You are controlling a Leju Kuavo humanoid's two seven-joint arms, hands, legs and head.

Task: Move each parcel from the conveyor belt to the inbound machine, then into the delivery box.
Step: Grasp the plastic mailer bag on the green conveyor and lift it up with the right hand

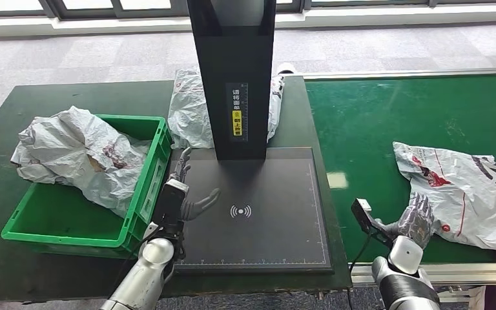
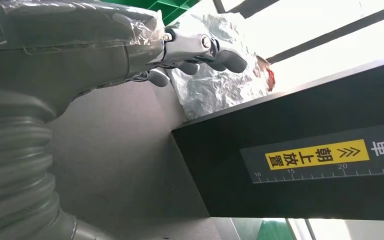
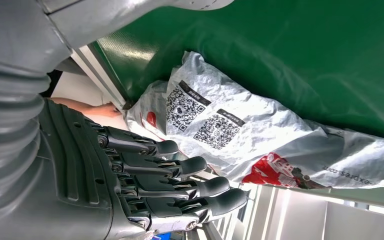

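Grabbing that parcel [image 1: 466,190] off the belt [image 1: 387,110] looks like the step, so I'd get the fingers well over the bag's near-left edge before closing, since thin plastic slips. Right hand [image 1: 417,219] is at that edge, fingers loose, holding nothing; left hand [image 1: 182,194] is released, hovering over the scanner pad [image 1: 265,226] beside the bin [image 1: 143,187].
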